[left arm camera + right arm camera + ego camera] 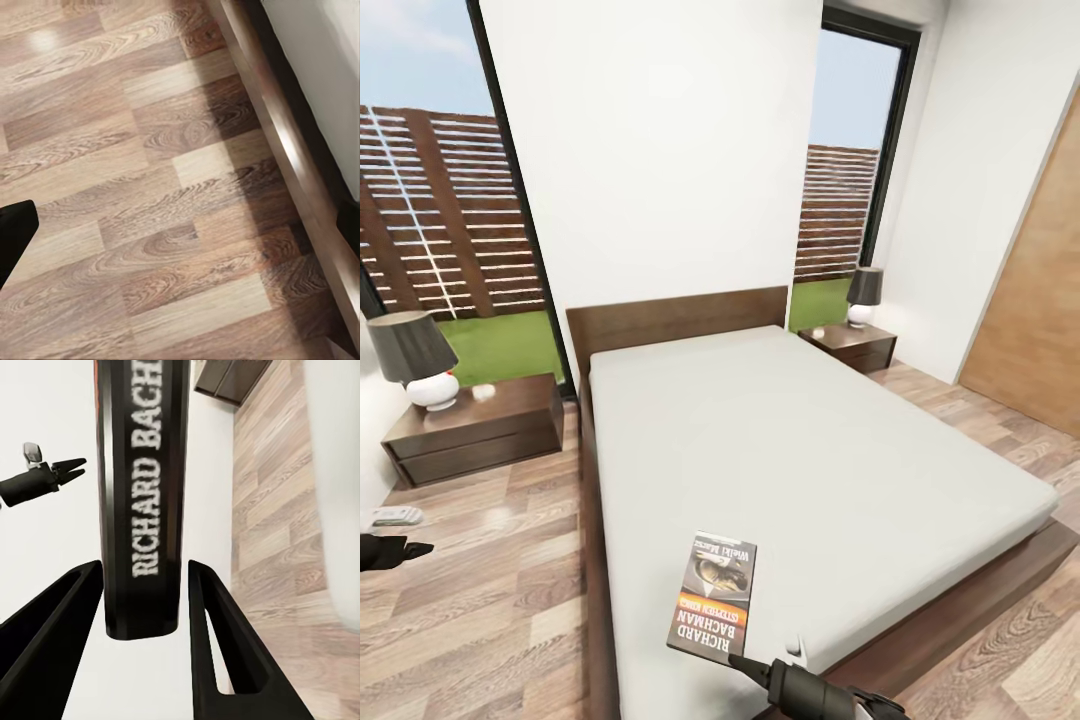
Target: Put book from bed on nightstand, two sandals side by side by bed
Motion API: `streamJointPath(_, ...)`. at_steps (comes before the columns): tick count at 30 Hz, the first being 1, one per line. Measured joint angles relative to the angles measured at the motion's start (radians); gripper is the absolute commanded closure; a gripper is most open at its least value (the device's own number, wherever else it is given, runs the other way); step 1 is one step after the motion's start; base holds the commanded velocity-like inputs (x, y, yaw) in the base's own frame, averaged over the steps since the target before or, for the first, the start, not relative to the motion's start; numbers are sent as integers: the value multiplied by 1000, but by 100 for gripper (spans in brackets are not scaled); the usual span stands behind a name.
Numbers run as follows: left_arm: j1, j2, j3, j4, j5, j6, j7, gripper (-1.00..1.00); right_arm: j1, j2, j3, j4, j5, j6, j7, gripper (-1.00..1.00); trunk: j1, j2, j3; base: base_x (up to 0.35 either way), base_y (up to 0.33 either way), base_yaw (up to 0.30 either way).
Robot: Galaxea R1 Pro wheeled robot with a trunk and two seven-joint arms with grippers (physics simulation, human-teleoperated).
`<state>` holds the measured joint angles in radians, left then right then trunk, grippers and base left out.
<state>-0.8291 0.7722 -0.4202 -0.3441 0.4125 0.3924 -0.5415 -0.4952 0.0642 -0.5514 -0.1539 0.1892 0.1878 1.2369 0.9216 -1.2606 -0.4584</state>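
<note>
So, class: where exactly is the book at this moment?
In the head view the book is held over the bed, near its foot and left edge, in the right hand.

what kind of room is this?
A bedroom, almost certainly: a large bed with a headboard stands against the wall, a nightstand with a lamp on each side, on wood-plank floor.

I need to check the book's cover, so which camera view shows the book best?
The head view: the book is held over the bed with its whole cover showing. The right wrist view shows its spine close up between the right gripper fingers. The left wrist view shows floor and bed frame.
</note>
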Motion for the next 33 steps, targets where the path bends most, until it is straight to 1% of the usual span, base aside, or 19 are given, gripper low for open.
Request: streamJointPath(33,0,0,-1,0,0,0,0,-100,2,-1,-4,1,-4,-2,0,100,-127,231,104,0,0,0)
